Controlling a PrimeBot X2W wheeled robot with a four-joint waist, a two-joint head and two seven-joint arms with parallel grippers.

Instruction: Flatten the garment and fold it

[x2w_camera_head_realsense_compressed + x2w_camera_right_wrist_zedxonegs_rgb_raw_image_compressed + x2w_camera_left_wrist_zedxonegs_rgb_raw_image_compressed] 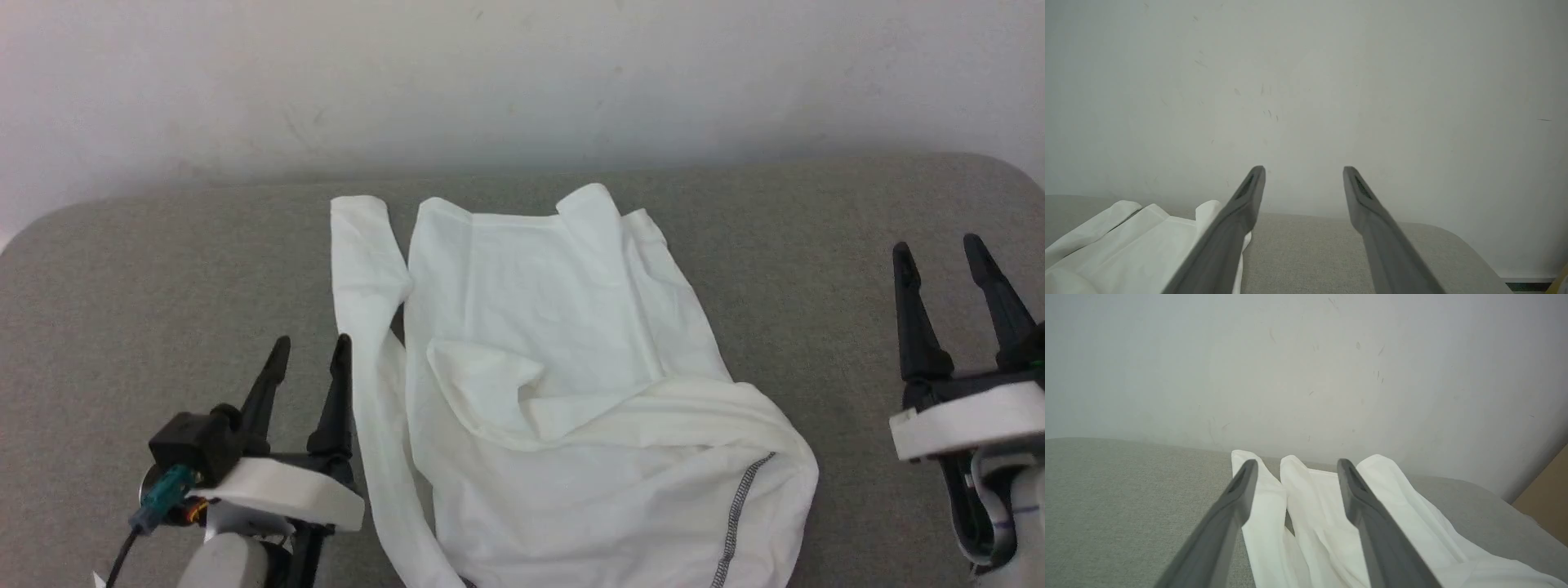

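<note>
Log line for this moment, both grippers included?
thin white long-sleeved garment: rumpled on grey fabric surface | left gripper: open, beside garment | right gripper: open, apart from garment

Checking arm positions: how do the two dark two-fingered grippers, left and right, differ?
The left gripper is close beside the thin white long-sleeved garment; the right gripper is far from it. The left gripper appears lower in the head view. Both are open and empty.

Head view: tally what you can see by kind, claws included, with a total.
white garment: 1
claws: 2, the left claw and the right claw, both open and empty
grey surface: 1
Total: 4
</note>
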